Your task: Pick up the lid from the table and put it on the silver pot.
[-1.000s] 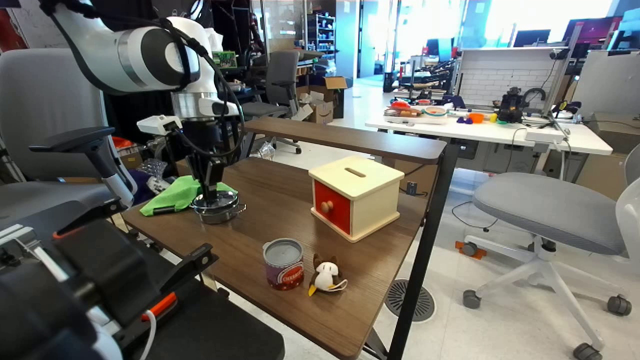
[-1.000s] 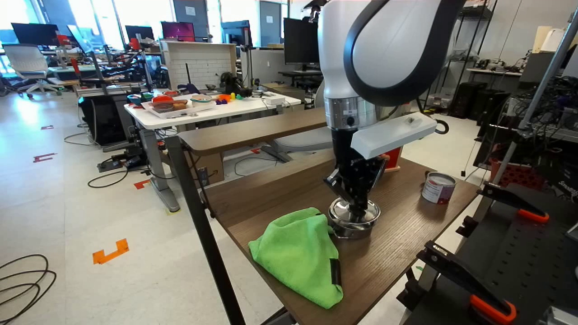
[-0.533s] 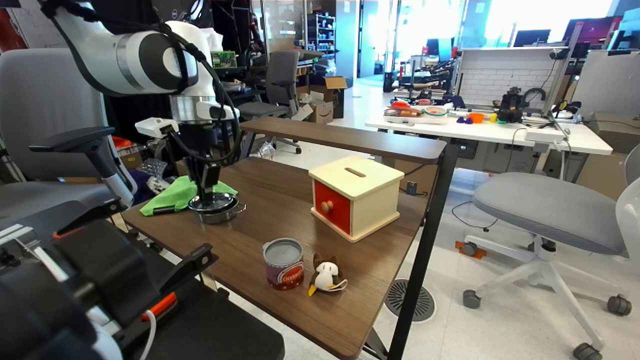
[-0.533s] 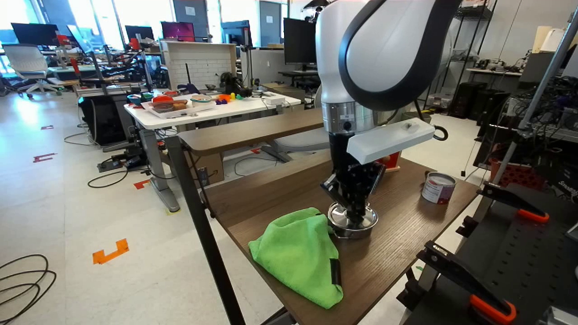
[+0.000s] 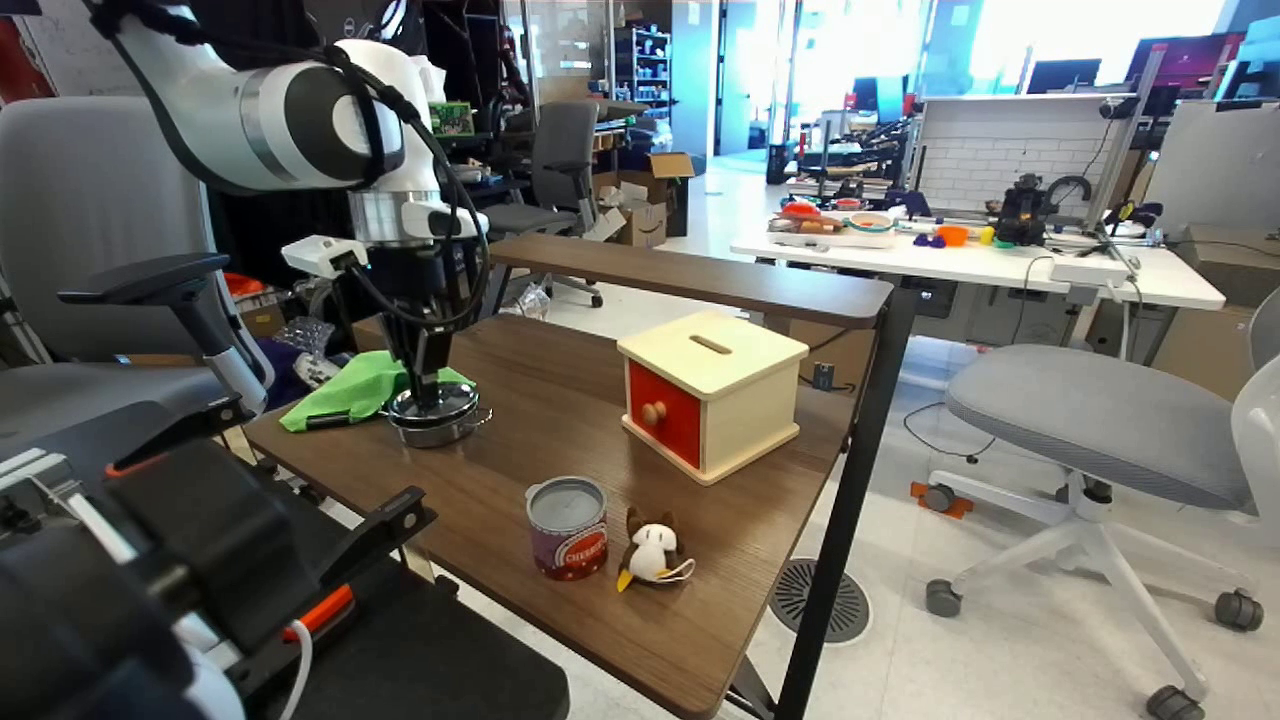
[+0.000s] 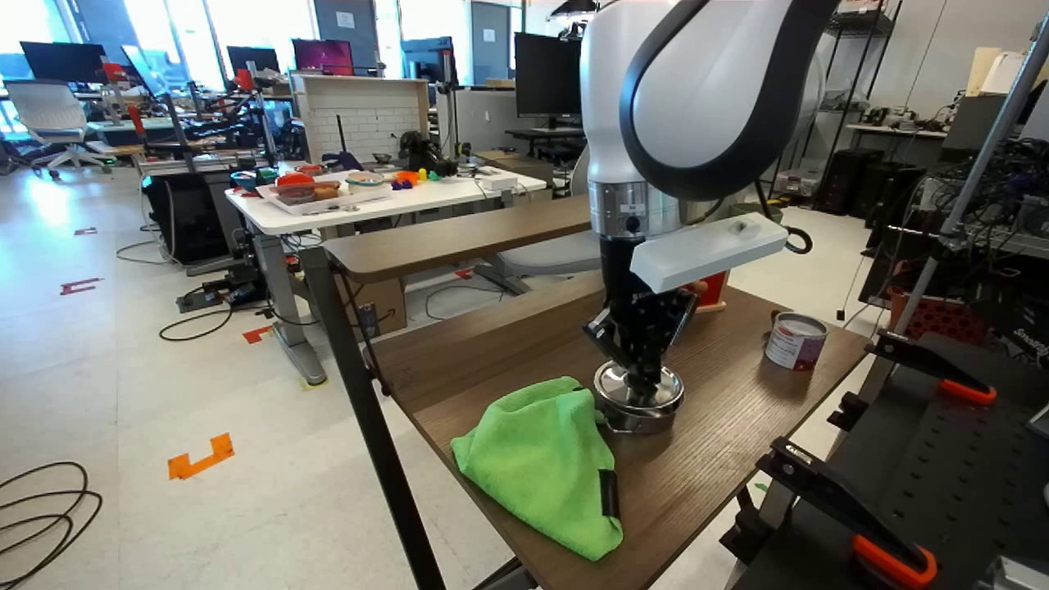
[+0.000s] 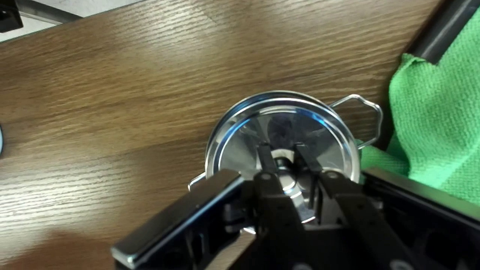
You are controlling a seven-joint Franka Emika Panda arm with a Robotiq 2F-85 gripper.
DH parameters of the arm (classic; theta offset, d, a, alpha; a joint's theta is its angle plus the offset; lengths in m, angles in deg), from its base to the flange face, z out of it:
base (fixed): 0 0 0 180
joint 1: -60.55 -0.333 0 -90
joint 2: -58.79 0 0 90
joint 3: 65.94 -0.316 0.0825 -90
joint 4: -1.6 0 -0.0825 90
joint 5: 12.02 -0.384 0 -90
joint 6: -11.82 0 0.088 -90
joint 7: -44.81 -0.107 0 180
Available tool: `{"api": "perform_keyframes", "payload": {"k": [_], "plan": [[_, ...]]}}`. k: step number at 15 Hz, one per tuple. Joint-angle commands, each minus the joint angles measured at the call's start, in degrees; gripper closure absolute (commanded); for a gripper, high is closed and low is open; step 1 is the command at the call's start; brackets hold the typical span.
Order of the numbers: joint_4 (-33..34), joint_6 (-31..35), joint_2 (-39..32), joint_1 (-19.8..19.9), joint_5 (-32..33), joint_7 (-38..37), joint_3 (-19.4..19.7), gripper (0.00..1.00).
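Observation:
The silver lid (image 5: 460, 399) is at the silver pot (image 5: 436, 433) in both exterior views, with the lid (image 6: 668, 392) over the pot (image 6: 643, 423). My gripper (image 5: 427, 397) points straight down and is shut on the lid's knob. In the wrist view the fingertips (image 7: 283, 150) stand on both sides of the knob, which is partly hidden. The lid (image 7: 242, 140) covers most of the pot (image 7: 276, 95), whose rim shows as a thin crescent along the far edge. Whether the lid rests on the rim or hovers just above it, I cannot tell.
A green cloth (image 6: 537, 467) lies right beside the pot. A yellow wooden box (image 5: 745, 420) with a red drawer, a grey cup with reddish colour (image 5: 567, 530) and a small plush toy (image 5: 654, 552) stand farther along the table. A raised shelf (image 5: 690, 275) runs along one side.
The gripper and lid shifted slightly across the pot and down, then partly back and up, so the lid is more centred than half a second ago. The pot has not visibly moved.

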Motion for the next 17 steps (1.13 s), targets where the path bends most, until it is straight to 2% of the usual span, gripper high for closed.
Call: {"api": "perform_keyframes", "payload": {"k": [1, 2, 3, 5, 9, 12, 13, 14, 15, 17], "plan": [[1.1, 1.1, -1.5, -0.1, -0.6, 0.2, 0.2, 0.95], [1.2, 0.7, -1.6, -0.1, -0.6, 0.4, 0.2, 0.78], [1.3, 0.5, -1.7, -0.1, -0.6, 0.5, 0.1, 0.53], [1.4, 0.2, -1.7, -0.1, -0.7, 0.5, 0.1, 0.51], [0.8, 0.3, 0.5, -0.1, -0.8, 0.2, 0.3, 0.23], [-0.8, -2.1, 6.1, 1.9, -3.3, 2.6, -1.7, 0.01], [-1.2, -4.7, 8.2, 2.7, -3.8, 4.6, -2.5, 0.0], [1.2, -1.4, 2.8, 0.7, -2.2, 1.5, -0.6, 0.1], [1.1, -2.9, 4.5, 1.3, -2.5, 2.3, -1.3, 0.03], [0.4, -4.4, 6.8, 2.0, -2.7, 3.0, -1.8, 0.0]]}}
